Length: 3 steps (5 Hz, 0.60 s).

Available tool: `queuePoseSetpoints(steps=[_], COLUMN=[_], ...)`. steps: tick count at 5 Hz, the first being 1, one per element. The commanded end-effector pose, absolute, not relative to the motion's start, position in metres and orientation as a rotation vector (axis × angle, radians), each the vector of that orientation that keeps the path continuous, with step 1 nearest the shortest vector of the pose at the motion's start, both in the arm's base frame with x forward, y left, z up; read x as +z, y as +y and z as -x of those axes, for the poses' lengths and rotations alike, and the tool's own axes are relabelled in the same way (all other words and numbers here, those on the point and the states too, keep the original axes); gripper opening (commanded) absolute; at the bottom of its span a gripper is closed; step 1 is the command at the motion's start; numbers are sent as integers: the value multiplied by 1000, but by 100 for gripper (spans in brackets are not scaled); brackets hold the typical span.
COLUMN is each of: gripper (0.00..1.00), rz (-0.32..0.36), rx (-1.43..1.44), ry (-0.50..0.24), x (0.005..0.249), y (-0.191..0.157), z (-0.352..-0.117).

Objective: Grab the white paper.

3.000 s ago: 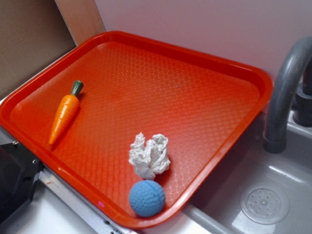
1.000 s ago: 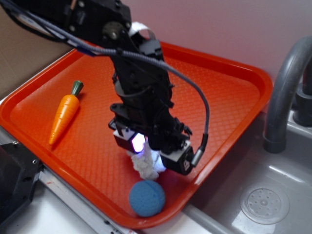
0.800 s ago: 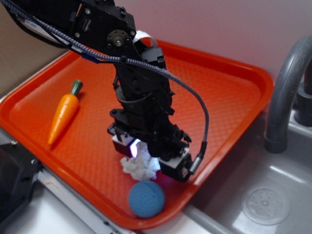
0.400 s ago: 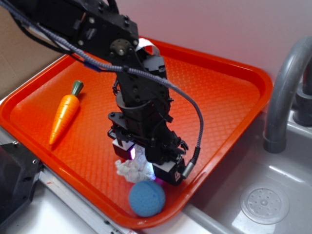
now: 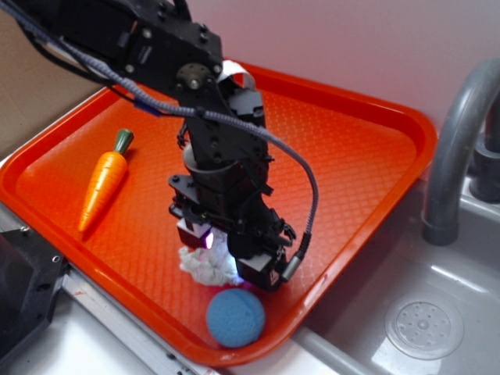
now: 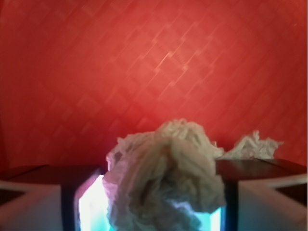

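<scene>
The white paper (image 5: 203,266) is a crumpled off-white wad lying on the orange tray (image 5: 351,101), near its front edge. My gripper (image 5: 226,255) comes down on it from above, one finger on each side. In the wrist view the white paper (image 6: 166,175) fills the space between the two lit fingers of the gripper (image 6: 151,211) and presses against both. A loose scrap of it sticks out past the right finger. The gripper is shut on the wad, which still rests on the tray.
A blue dimpled ball (image 5: 235,317) lies just in front of the wad, close to the right finger. A toy carrot (image 5: 103,183) lies at the tray's left. A grey faucet (image 5: 453,148) and a sink drain (image 5: 424,324) are at the right.
The arm came in over the tray and lowered onto the paper. The fingers narrowed around it, and the wad was squeezed and shifted slightly left.
</scene>
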<state>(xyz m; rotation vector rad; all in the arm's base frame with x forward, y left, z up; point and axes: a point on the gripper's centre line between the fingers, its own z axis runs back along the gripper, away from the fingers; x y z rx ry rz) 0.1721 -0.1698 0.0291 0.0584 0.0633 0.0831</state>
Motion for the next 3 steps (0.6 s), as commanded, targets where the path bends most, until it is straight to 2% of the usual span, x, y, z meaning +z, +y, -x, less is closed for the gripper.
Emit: queuePoseSetpoints(steps=[1, 2, 3], gripper=[0, 0, 0], rz=[-106, -87, -67], rx=[48, 66, 174], ry=[-176, -245, -269], x=[102, 146, 182], y=[-154, -131, -101], z=[-189, -191, -189])
